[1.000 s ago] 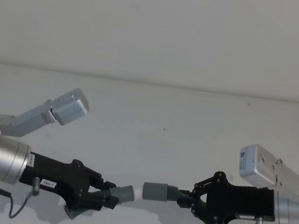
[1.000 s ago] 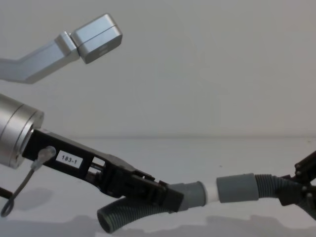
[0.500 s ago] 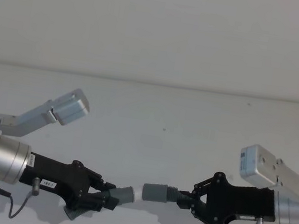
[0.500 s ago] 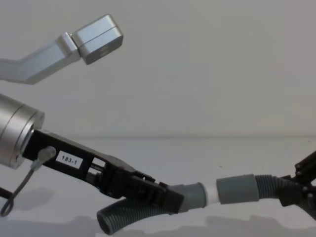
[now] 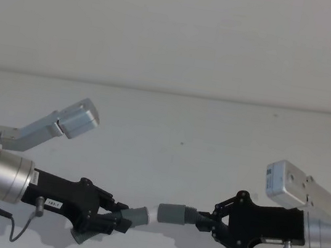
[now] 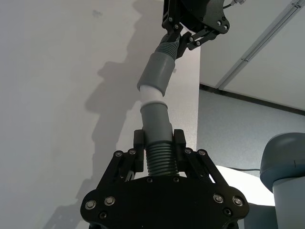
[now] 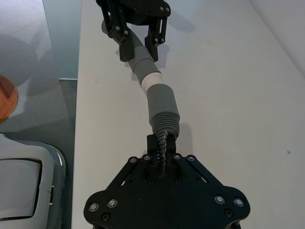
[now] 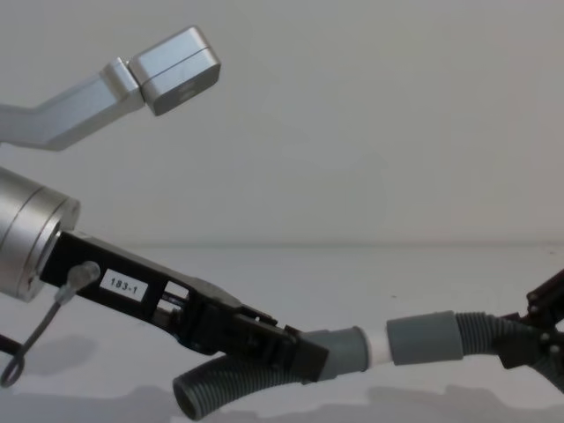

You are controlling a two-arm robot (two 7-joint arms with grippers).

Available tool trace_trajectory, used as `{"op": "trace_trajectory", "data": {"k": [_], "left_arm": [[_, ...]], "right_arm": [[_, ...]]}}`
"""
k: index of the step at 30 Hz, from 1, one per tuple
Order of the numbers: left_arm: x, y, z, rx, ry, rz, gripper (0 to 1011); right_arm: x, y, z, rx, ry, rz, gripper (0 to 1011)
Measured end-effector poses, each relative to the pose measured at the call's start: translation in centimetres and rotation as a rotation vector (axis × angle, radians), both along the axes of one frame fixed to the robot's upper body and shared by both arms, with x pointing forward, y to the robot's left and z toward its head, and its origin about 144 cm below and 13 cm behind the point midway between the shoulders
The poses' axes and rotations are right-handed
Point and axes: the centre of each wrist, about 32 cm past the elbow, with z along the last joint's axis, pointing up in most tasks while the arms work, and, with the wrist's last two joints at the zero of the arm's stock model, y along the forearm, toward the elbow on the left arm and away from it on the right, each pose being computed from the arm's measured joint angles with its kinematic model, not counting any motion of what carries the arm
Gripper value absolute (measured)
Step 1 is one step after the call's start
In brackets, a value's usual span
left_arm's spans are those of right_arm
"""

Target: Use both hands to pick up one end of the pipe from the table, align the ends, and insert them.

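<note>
Pincers left (image 5: 119,220) and right (image 5: 206,220) each clamp a pipe (image 8: 225,385) half, white spigot (image 8: 380,346) entering sleeve (image 8: 425,337) above table (image 5: 178,163).

Table (image 5: 215,125): plain white matte top, back edge meeting pale wall. Few tiny dark specks on surface, one near middle (image 5: 182,143), one toward far right (image 5: 274,115). Soft grey shadows across near part. In wrist views, table edge runs straight, grey floor beyond it. Nothing seen lying flat on surface.
</note>
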Motion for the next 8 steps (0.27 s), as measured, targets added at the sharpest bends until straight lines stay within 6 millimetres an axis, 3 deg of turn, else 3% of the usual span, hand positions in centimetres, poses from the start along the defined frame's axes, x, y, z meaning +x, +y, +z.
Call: {"op": "trace_trajectory", "data": {"k": [8], "left_arm": [[0.01, 0.00, 0.01, 0.000, 0.000, -0.001, 329]], "right_arm": [[0.00, 0.00, 0.01, 0.000, 0.000, 0.001, 72]]}}
